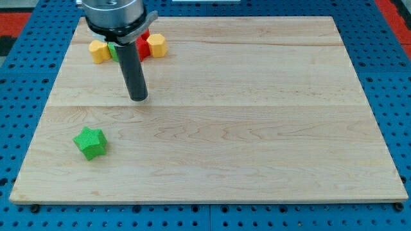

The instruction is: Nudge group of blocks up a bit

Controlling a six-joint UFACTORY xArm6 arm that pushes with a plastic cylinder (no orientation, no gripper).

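Wooden board (257, 128) on a blue perforated table (379, 38), seen from the one camera. Dark rod reaching down from the arm's round mount (114, 14) at the view's top left, ending at my tip (139, 99) on bare wood. No gripper fitted, so nothing to open, close or grasp with; just the plain rod, touching no block. Group of blocks clustered at the view's top left, close to the board's upper edge and partly hidden behind the rod and mount: yellow block (99, 51) at the group's left, a sliver of green block (112, 51) just beside it, red block (142, 45) to the right of the rod, and yellow hexagonal block (156, 45) touching the red one on its right. Exact shapes of the first three hard to make out with so much covered. Tip sitting below the group in the view, near it but clearly apart, roughly under the gap between green and red. Green star-shaped block (89, 142) alone toward the view's lower left, well apart from both the group and the tip, lying below and to the left of the tip.
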